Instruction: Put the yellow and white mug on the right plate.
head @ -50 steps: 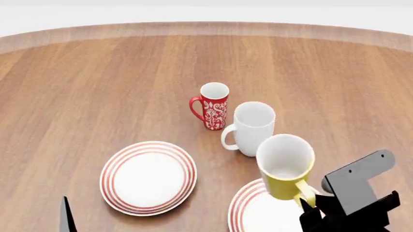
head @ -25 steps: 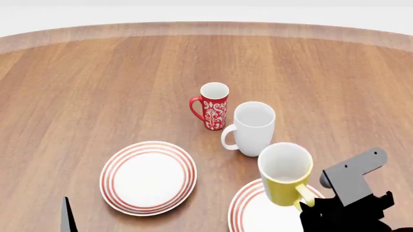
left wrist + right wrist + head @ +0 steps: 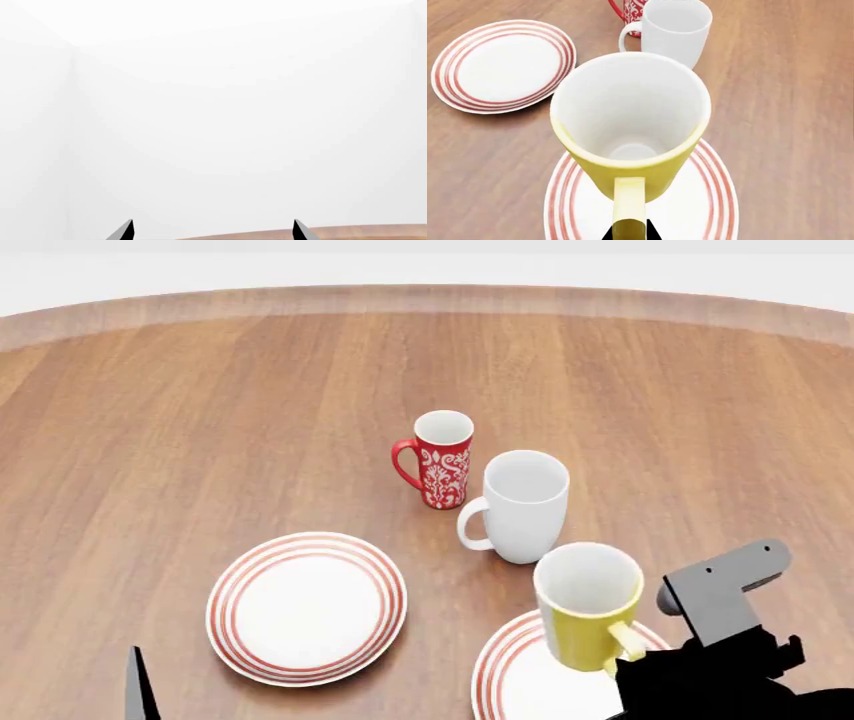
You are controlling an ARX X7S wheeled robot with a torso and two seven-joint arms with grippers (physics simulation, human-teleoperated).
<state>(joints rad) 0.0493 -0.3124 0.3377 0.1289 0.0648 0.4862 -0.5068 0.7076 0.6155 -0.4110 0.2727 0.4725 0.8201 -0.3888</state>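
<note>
The yellow and white mug point(image 3: 587, 608) stands upright over the far edge of the right plate point(image 3: 514, 680); I cannot tell if it touches it. My right gripper point(image 3: 638, 660) is shut on its yellow handle. In the right wrist view the mug point(image 3: 630, 130) fills the middle above the plate point(image 3: 714, 200), with the gripper point(image 3: 629, 234) closed on the handle point(image 3: 628, 200). My left gripper point(image 3: 212, 231) shows only two spread fingertips, open and empty, facing a blank white background. In the head view only a dark sliver of it point(image 3: 138, 685) shows at the lower left.
A taller white mug point(image 3: 521, 505) stands just behind the yellow one, with a slim red patterned mug point(image 3: 441, 458) behind that. The left plate point(image 3: 307, 606) lies at the lower left of the wooden table point(image 3: 200, 420). The table's far edge point(image 3: 427, 300) curves across the top.
My right gripper has lowered the yellow and white mug toward the right plate and drawn it slightly nearer. The left arm and the other objects have not moved.
</note>
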